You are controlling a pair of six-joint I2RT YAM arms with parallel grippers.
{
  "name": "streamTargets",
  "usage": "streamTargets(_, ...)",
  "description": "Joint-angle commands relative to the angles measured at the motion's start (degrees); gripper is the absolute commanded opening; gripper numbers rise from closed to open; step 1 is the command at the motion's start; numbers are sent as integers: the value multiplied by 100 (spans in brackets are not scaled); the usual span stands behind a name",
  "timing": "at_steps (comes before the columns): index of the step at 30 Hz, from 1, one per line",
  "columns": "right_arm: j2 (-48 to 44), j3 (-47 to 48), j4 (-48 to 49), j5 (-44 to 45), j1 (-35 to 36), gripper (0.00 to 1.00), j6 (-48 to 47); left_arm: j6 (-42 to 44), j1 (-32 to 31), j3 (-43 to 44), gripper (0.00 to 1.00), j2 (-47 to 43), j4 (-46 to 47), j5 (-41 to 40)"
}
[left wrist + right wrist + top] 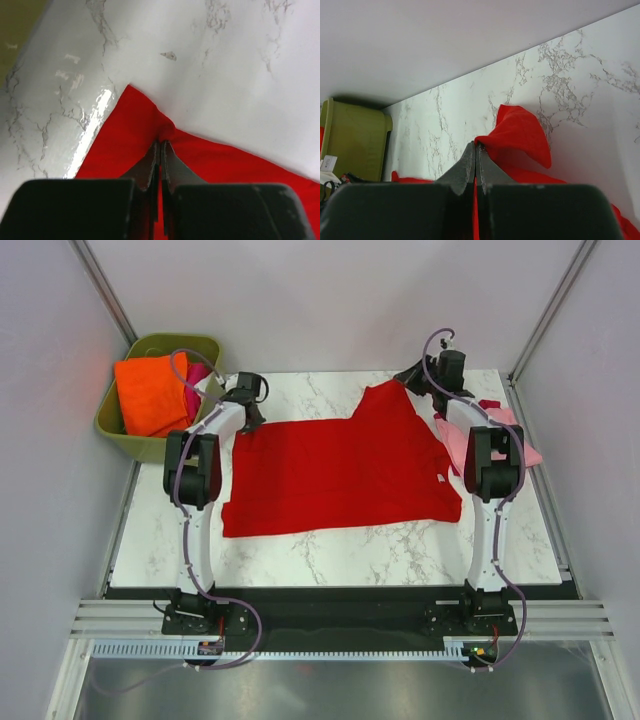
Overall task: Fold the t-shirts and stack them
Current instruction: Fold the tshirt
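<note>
Lying mostly flat, bright red t-shirt (340,475), far sleeve (385,397) seemingly peaked.

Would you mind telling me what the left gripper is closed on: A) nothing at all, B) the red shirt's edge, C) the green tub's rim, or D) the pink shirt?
B: in the left wrist view, the left gripper is shut on a puckered bit of the red shirt at its edge.
</note>
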Motion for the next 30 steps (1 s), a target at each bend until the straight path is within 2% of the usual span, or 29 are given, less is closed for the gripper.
streamTargets(1,-658,-172,169,-225,-92,0,-214,344,-197,-109,2,-428,53,-665)
streamTargets(7,-1098,-594,90,-445,-154,0,-372,318,-215,-591,2,-831,238,-903)
streamTargets(13,-1546,-1113,11,-893,-215,0,-477,379,-233,-1470,2,-1429,1090,-956)
streamTargets(21,-2082,-1298,-745,-727,-206,0,-917,362,-268,-2446,2,-2289,1854,-1123)
streamTargets(24,-2355,-1631,-798,-648,-215,0,-1005,414,-347,-2859,2,-2528,2267,-1193)
streamTargets(30,-2899,-2229,-938,-446,-215,0,-1119,608,-601,-3237,2,-2827,2435,-1588)
